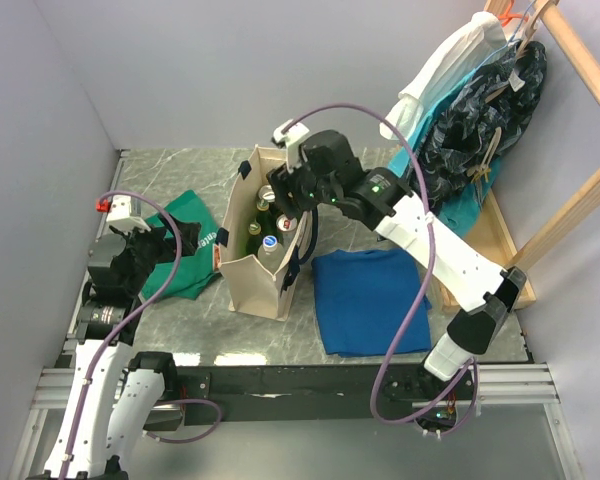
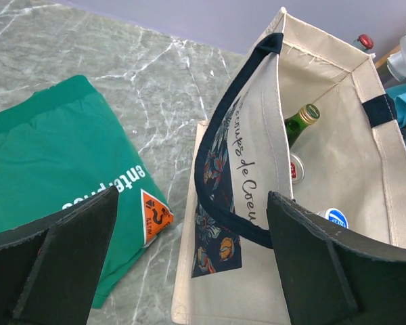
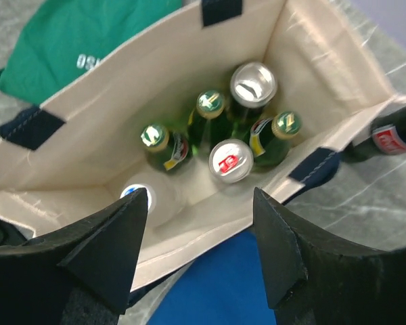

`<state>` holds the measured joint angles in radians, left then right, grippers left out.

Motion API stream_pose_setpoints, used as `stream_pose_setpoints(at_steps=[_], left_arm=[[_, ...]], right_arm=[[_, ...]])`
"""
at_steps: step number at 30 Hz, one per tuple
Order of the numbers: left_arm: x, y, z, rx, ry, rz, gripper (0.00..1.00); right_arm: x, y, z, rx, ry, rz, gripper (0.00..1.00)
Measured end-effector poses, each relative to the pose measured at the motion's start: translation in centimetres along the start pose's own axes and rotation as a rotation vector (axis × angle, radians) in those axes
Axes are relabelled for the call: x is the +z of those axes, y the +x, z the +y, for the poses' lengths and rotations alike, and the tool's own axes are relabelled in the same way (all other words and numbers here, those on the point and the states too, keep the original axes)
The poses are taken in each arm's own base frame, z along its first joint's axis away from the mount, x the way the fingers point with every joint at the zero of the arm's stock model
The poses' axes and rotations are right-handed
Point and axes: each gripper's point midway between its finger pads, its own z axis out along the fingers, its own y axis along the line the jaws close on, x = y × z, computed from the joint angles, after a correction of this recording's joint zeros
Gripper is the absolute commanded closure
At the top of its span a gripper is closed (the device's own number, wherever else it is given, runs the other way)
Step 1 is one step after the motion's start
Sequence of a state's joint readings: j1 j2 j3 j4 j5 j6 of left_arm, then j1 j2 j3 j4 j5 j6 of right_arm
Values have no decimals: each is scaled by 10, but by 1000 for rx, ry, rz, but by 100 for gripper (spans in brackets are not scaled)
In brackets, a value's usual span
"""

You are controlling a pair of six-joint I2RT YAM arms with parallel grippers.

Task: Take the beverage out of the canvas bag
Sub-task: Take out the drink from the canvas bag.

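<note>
At the far left, the left gripper point(image 1: 170, 240) is held high over the marble table point(image 1: 180, 170), its jaws spread wide with nothing between them. In its own wrist view the dark fingers point(image 2: 74, 244) are seen well apart. Beneath it a green cloth point(image 1: 190, 268) with white lettering is laid flat, one edge close to the foot of the bag (whether the two touch cannot be told).

The canvas bag point(image 1: 242, 272) is stood upright near the middle of the table, its mouth open to the top. Its navy handle point(image 2: 220, 156) is drooped against the side facing the left arm. The beverages are found inside it: three green glass bottles point(image 3: 210, 108) with gold caps, two silver cans point(image 3: 230, 160) and one blue-and-white cap point(image 3: 137, 196) by the wall. All are upright and crowded together at the bottom.

The right gripper point(image 1: 285, 190) is hung over the bag's open mouth, above the drinks. Its jaws are parted and nothing is gripped; in the right wrist view the fingers point(image 3: 115, 244) are seen clear of every cap and can. Just outside one wall of the bag a dark bottle point(image 3: 386, 139) with a red label is glimpsed, partly hidden by the rim.

Further right, a blue folded cloth point(image 1: 370, 295) is spread flat just beside the bag. Past it, clothes point(image 1: 480, 110) are hung on a wooden rack point(image 1: 578, 200).
</note>
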<state>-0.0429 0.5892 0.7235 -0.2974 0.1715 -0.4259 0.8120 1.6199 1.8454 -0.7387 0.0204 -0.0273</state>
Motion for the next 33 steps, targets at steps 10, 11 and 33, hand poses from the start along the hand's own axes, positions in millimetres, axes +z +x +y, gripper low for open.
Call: stream_pose_setpoints(at_steps=[10,11,33], left_arm=[[2,1,1,3,-4,7,4],[2,2,2,2,-4,9,4],[2,2,2,4,-5,9,4]], right_arm=[[7,31,46,-45,-85,83,31],[7,34,50,-50,-93,90,30],[6,90,97,-105,-149,226,22]])
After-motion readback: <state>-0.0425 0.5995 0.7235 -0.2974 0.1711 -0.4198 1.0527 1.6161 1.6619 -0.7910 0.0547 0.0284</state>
